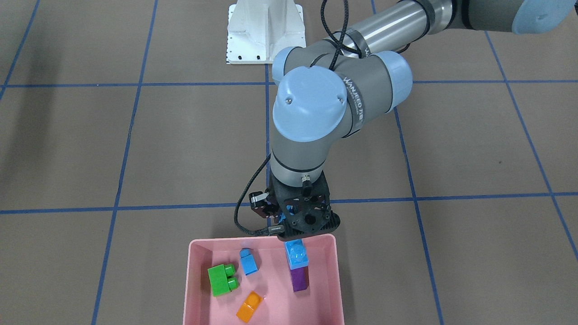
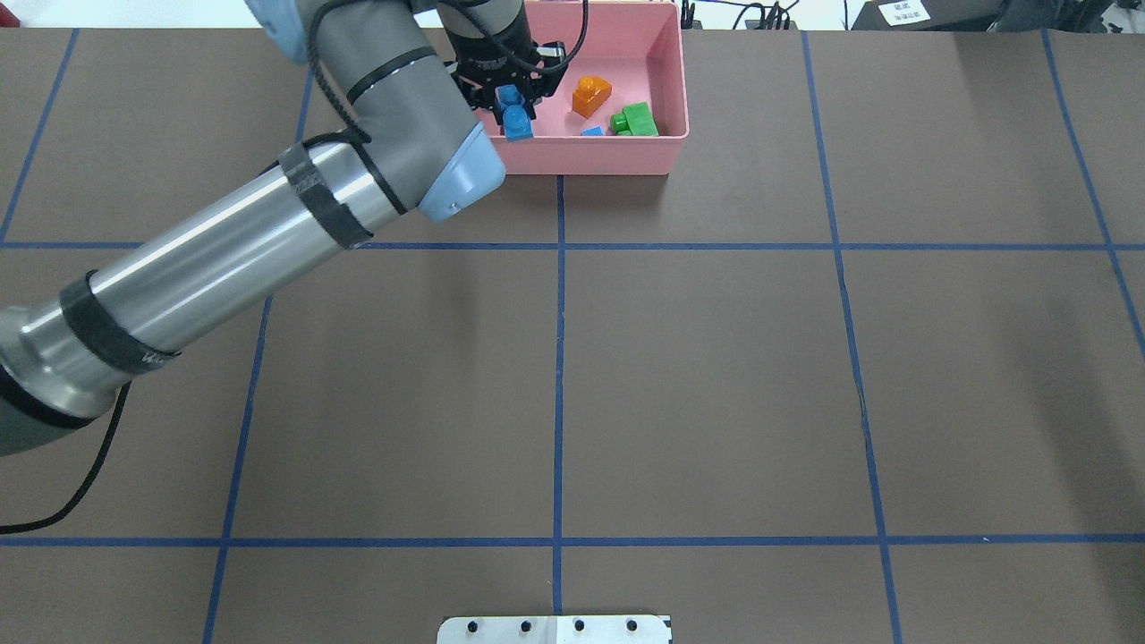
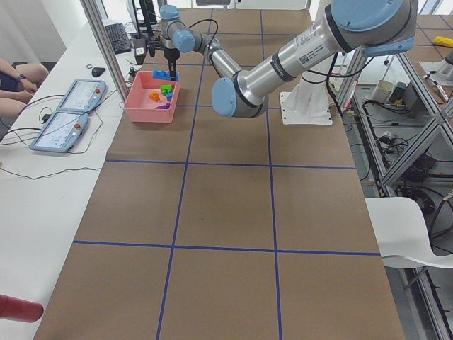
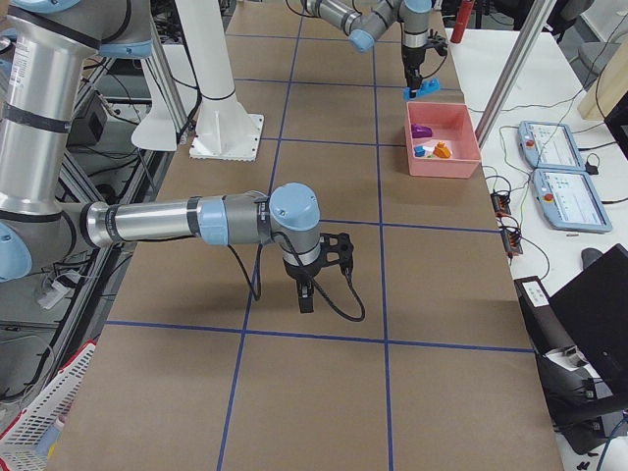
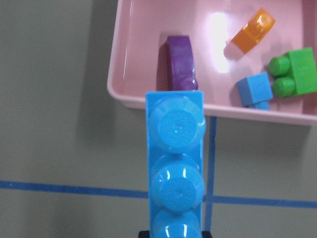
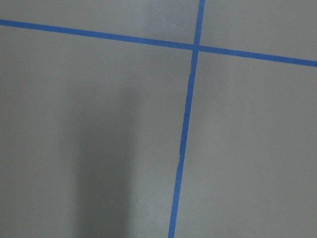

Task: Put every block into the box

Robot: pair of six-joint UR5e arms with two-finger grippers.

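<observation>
Brown tabletop [image 2: 716, 358] w/ blue tape grid [image 2: 559, 358]; white bench [image 3: 42, 184], two pendants [image 3: 60, 131]; white chair [image 3: 417, 230].

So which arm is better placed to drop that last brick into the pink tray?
Left. The left gripper holds the long blue brick right at the pink box rim, so it likely only needs to ease forward and release. The right gripper hangs far from the box.

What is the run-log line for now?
left gripper: shut on long blue block, over box | box: four blocks inside | right gripper: empty, open/shut state unclear
</observation>
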